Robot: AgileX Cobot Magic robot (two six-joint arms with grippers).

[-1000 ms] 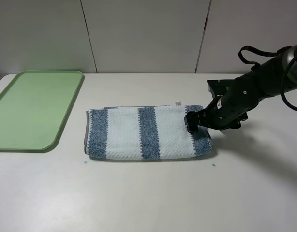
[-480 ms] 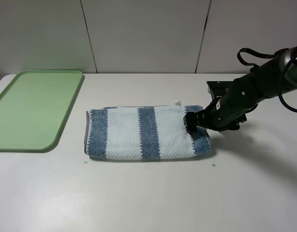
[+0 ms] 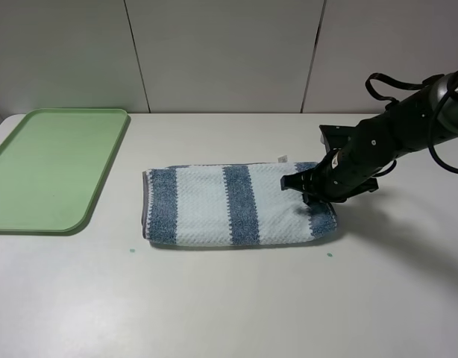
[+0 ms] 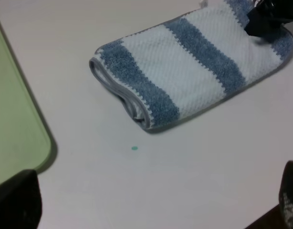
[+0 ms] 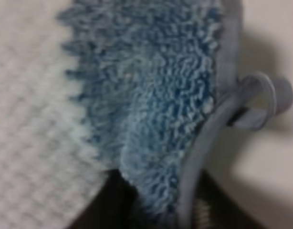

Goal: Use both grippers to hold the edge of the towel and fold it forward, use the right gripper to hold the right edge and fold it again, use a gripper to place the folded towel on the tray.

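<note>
The blue-and-white striped towel lies folded once in the middle of the white table. My right gripper is down at its right end, shut on the towel's right edge; in the right wrist view the blue pile and grey hem run in between the dark fingers. The green tray lies at the far left. My left gripper does not show in the high view; in its wrist view the fingers stand wide apart and open above the table, short of the towel.
A small hang loop sticks out of the towel's hem. The right arm reaches in from the right edge. Bare white table lies in front of the towel, and a wall stands behind the table.
The right gripper has shut on the towel's right edge, and the whole towel has slid a little to the right. The left gripper has stayed open.
</note>
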